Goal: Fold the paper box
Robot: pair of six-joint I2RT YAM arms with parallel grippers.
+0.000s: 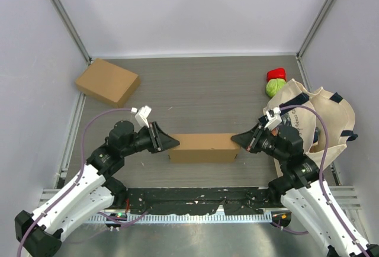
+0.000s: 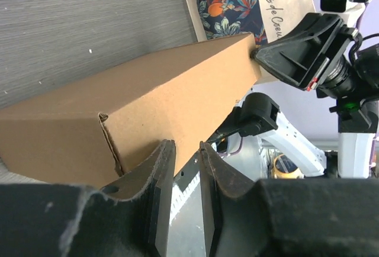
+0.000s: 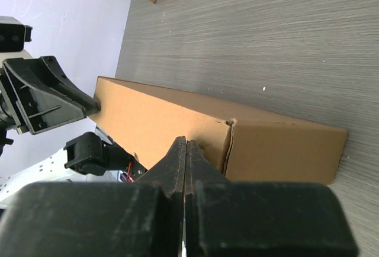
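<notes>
The brown paper box (image 1: 204, 148) lies closed, long and flat, on the table between my two arms. My left gripper (image 1: 175, 143) touches its left end; in the left wrist view (image 2: 186, 149) the jaws stand a little apart with nothing between them, against the box (image 2: 148, 97) side. My right gripper (image 1: 234, 139) points at the box's right end, touching or nearly touching it. In the right wrist view (image 3: 186, 143) its jaws are pressed together, empty, tips against the box (image 3: 177, 118). Each wrist view also shows the other gripper at the far end.
A second brown box (image 1: 107, 82) lies at the back left. A cream tote bag (image 1: 323, 115) lies at the right, with a red object (image 1: 275, 74) and a green one (image 1: 274, 87) behind it. Grey walls enclose the table.
</notes>
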